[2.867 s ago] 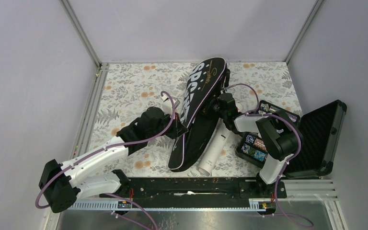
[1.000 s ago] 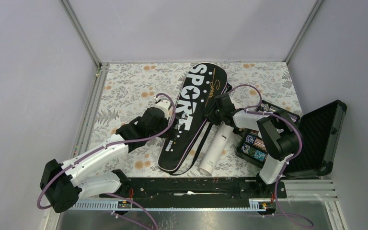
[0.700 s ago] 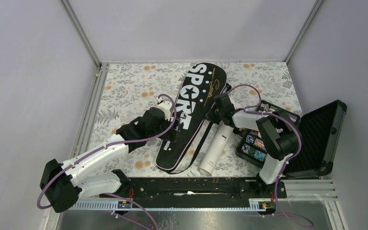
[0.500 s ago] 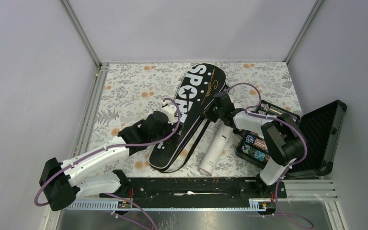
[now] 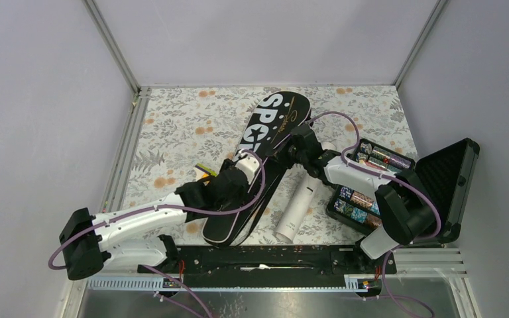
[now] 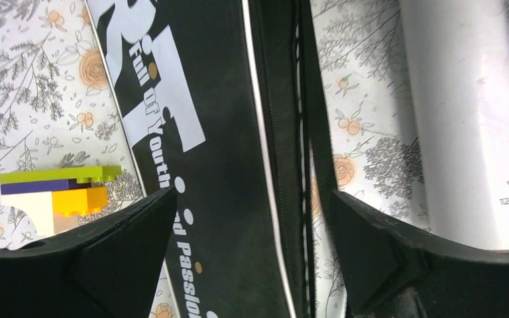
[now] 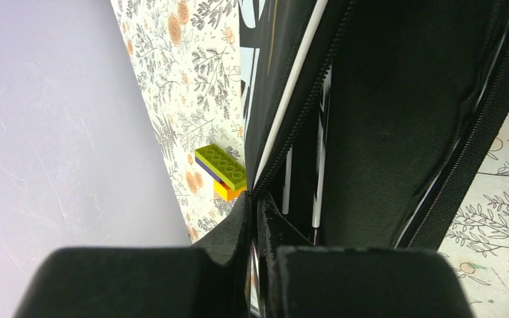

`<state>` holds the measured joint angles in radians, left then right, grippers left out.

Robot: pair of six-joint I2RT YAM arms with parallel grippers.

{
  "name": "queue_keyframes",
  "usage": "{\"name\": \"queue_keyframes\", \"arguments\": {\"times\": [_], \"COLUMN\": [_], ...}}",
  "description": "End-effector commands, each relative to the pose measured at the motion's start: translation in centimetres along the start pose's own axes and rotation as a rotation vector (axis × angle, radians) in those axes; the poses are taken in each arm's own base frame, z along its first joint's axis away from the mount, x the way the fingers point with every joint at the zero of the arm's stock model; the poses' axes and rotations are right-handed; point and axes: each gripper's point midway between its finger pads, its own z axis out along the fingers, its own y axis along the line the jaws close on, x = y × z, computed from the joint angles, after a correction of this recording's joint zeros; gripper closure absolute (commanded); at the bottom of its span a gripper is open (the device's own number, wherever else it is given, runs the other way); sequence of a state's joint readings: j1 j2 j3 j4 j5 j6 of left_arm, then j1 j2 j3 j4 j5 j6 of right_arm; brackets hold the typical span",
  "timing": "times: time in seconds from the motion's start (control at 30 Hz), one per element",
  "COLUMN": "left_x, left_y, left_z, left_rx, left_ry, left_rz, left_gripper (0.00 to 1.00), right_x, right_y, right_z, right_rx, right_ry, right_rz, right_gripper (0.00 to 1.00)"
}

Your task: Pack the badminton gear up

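Note:
The black bag point(image 5: 270, 126) lettered "SPORT" lies slantwise on the floral table, its narrow end toward the arm bases. My left gripper point(image 5: 244, 173) hovers open over that narrow part, one finger point(image 6: 126, 232) on each side of the bag point(image 6: 225, 165) without touching it. My right gripper point(image 5: 291, 148) is shut on the bag's zipper edge point(image 7: 265, 165), holding it lifted. Through the opening, two thin white racket shafts point(image 7: 318, 192) show inside. The long white tube point(image 5: 297, 207) lies just right of the bag, and the left wrist view shows the tube point(image 6: 467, 119) too.
A small stack of green, purple, white and yellow bricks point(image 5: 205, 171) sits left of the bag, close to my left fingers point(image 6: 59, 189). An open black hard case point(image 5: 445, 185) with colourful foil-wrapped items point(image 5: 361, 199) stands at the right. Walls enclose the table.
The bag's narrow end has swung left and toward the bases. My left arm moved lower, over that end. My right gripper closed on the bag's edge and shifted slightly back.

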<state>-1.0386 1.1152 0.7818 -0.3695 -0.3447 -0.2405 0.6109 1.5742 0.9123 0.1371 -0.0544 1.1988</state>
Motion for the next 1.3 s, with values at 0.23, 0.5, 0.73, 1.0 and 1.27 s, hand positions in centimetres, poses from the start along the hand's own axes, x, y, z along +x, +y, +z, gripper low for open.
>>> {"name": "queue_keyframes", "arguments": {"times": [0.23,0.5,0.73,1.0,1.27], "left_x": [1.5,4.1,6.6,8.7,10.5], "left_y": [1.5,0.7,-0.1,-1.0,-0.9], "left_z": [0.8,2.4,4.0,5.6,6.4], "left_rx": [-0.118,-0.026,0.049,0.077,0.063], "left_ry": [0.023,0.119,0.200,0.255,0.305], "left_rz": [-0.065,-0.198,-0.265,-0.260,-0.255], "left_gripper": [0.09,0.22,0.42,0.55,0.57], "right_x": [0.3,-0.6,-1.0,-0.5,-0.4], "right_y": [-1.4,-5.4,-7.9,-8.9,-10.3], "right_z": [0.1,1.0,1.9,4.1,4.8], "right_rx": [0.016,0.150,0.242,0.248,0.267], "right_ry": [-0.030,-0.088,-0.120,-0.105,-0.114], "right_rz": [-0.117,-0.184,-0.179,-0.161,-0.145], "right_gripper": [0.68,0.35,0.22,0.28,0.43]}}
